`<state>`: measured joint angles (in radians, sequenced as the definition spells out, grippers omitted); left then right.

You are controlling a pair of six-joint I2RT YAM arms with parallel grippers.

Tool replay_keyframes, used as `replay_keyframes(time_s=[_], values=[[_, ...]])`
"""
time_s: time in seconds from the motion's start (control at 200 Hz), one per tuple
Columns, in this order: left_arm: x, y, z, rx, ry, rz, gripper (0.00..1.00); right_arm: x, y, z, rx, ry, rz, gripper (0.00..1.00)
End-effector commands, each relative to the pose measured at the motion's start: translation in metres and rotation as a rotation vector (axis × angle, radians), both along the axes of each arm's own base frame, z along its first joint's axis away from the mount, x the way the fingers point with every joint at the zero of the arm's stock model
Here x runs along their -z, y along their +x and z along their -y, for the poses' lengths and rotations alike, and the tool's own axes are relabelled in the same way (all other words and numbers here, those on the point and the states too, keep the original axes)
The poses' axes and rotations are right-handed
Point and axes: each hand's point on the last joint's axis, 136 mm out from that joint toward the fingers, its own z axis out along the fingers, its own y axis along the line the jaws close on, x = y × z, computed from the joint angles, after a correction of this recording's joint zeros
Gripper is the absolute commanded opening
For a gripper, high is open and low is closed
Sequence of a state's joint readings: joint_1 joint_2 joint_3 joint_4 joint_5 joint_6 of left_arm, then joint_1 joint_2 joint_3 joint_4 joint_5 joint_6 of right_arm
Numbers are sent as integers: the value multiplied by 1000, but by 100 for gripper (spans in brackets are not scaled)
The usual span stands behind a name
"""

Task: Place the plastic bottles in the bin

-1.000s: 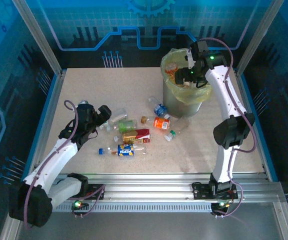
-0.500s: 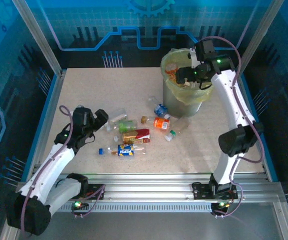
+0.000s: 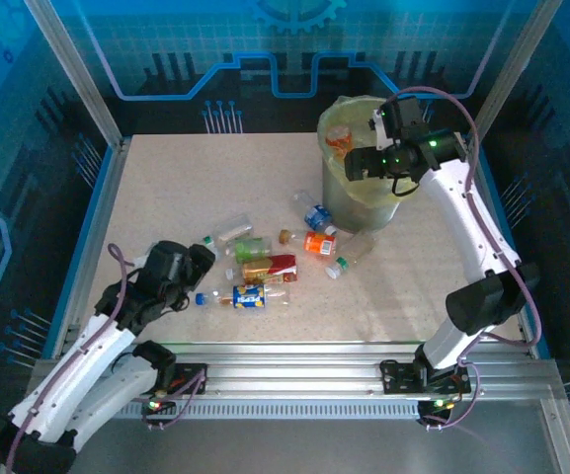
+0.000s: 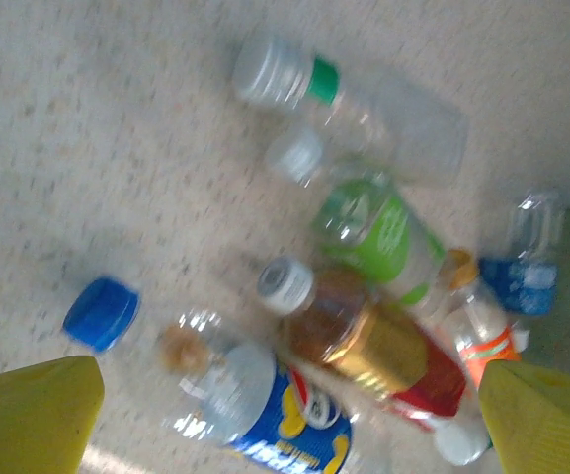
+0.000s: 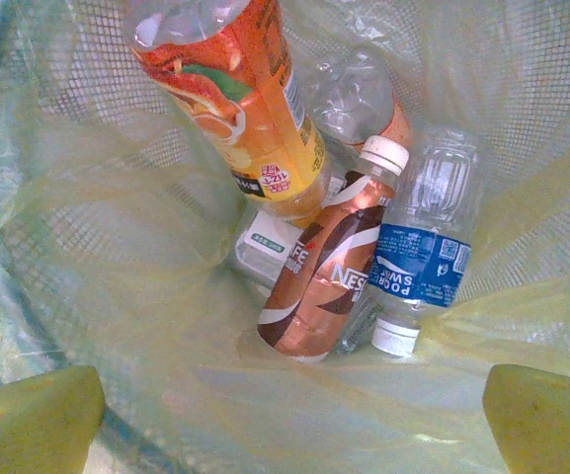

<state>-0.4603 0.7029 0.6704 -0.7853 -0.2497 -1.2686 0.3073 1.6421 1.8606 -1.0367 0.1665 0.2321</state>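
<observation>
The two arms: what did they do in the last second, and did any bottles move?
The left gripper drew back toward the near edge, from beside the clear bottle to near the blue-capped bottle, open and grasping nothing. The right gripper stayed open above the bin while its elbow swung outward to the right. The bottles on the table did not move.

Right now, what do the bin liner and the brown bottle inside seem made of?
Bin liner: thin, translucent yellow-green plastic film; it wrinkles and the mesh wall shows through. Brown bottle: likely plastic under a glossy printed sleeve, with a white screw cap.
</observation>
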Motion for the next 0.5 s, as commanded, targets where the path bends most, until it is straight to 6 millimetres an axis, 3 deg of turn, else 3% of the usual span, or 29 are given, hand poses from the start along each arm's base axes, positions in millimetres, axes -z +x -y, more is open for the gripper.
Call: replay_keyframes(time_s=[0.0,0.19,0.345,0.495], values=[[30,-26,-5,-112,-9,-123,99,-7,-8,-3,7,8,34,100],[52,-35,11,-120,-12,-172,99,-3,-13,-7,2,24,32,100],[66,-27,30,-96,-65,-178,99,1,-15,-11,-10,25,27,100],[75,-20,36,-106,-93,-169,99,8,-16,-14,-16,32,14,100]])
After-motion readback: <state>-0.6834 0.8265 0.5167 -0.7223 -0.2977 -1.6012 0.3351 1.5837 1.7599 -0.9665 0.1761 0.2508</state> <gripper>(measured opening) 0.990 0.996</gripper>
